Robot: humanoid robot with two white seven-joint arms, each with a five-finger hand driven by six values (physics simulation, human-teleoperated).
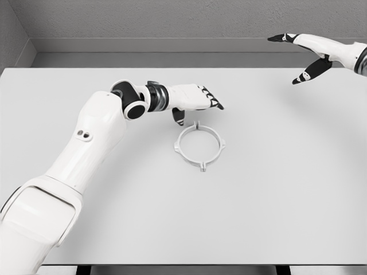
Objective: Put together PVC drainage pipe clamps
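White clamp ring point(199, 144) on the bench point(287, 189) — my left hand point(198, 98), fingers apart, empty, hovers at its 11 o'clock; next, lower and grip.

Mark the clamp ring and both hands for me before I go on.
clamp ring point(181, 139): head view, on the ring's left band.
left hand point(192, 97): head view, on the back of the hand, just above the ring.
right hand point(324, 48): head view, on the palm, raised at the table's far right.

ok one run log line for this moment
left robot hand: open, above table, just behind pipe clamp ring | right robot hand: open, raised far right | ring: flat, untouched
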